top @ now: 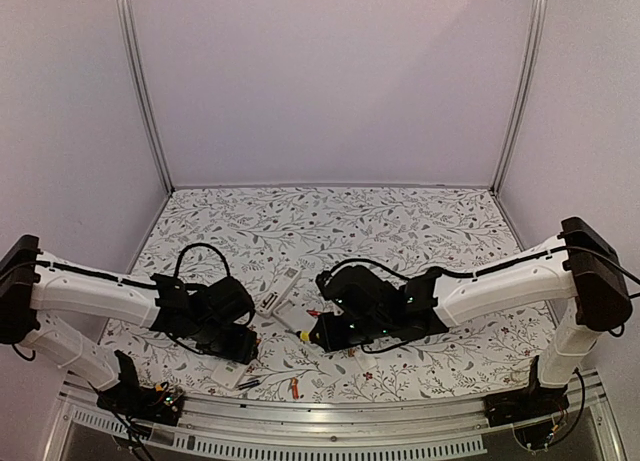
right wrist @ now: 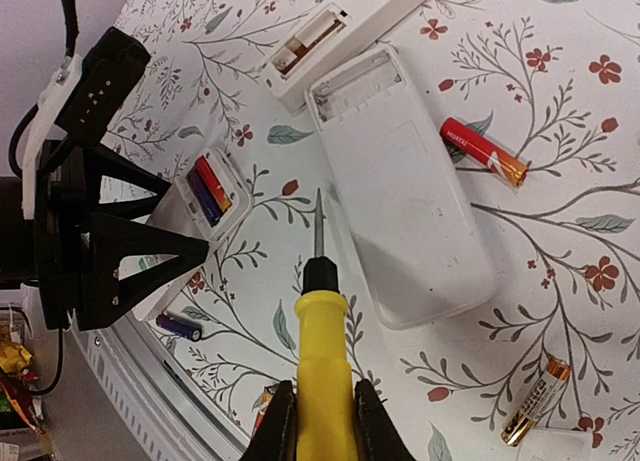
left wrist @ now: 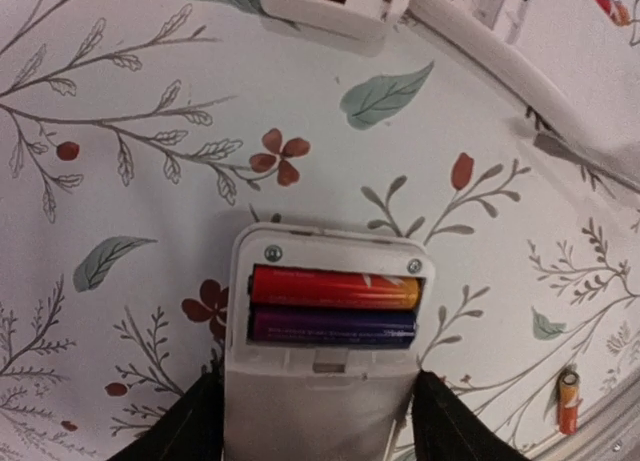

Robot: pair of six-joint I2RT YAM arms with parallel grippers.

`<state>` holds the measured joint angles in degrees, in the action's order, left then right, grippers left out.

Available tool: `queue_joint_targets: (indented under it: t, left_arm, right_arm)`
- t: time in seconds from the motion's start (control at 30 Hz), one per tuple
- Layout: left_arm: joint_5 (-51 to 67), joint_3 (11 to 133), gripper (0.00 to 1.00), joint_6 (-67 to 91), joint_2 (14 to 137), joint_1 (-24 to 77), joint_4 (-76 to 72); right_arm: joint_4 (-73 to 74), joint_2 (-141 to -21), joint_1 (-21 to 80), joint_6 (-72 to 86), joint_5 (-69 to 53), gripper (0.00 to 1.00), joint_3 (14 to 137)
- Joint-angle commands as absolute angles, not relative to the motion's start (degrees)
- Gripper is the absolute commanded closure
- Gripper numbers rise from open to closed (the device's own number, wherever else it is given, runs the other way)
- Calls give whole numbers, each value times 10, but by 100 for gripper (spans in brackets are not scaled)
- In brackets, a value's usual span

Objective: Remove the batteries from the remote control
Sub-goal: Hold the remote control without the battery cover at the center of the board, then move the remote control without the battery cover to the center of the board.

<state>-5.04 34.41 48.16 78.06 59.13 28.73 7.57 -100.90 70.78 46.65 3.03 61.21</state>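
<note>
Straddling a small remote (left wrist: 330, 256), the L gripper (left wrist: 318, 421) has a dark finger (left wrist: 185, 431) at each side of the case; whether they press it or only flank it can't be told. Just ahead of the fingertips the bay lies uncovered w/ two cells seated: the red cell (left wrist: 335, 288) farther from the fingers, the purple cell (left wrist: 333, 327) nearer.

The R gripper (right wrist: 322, 421) is clamped on a yellow-handled screwdriver (right wrist: 322, 341). Its tip points away from the fingers, into the gap btwn the small remote and a big remote (right wrist: 410, 201).

Progress, at a guess: past halfway. The big remote's bay, at the end far from the R fingers, is empty. A third remote (right wrist: 340, 26) beyond it looks emptied too.

Four loose cells (right wrist: 483, 151) lie on the table (right wrist: 570, 101): one beyond the R fingers to their right, beside the big remote, one close by on their right, one close by on their left, a dark one off to their left.

Left to do: both cells in the small remote.
</note>
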Motion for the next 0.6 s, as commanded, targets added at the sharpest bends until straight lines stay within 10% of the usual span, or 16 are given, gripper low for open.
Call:
queue_joint_targets:
  t: [0.0, 0.57]
  left_arm:
    - [-44, 345, 35, 457, 833, 608, 285]
    - [-82, 440, 48, 416, 884, 617, 266]
  right_arm:
    - [74, -977, 702, 478, 50, 100, 592]
    - [86, -922, 695, 496, 71, 100, 559]
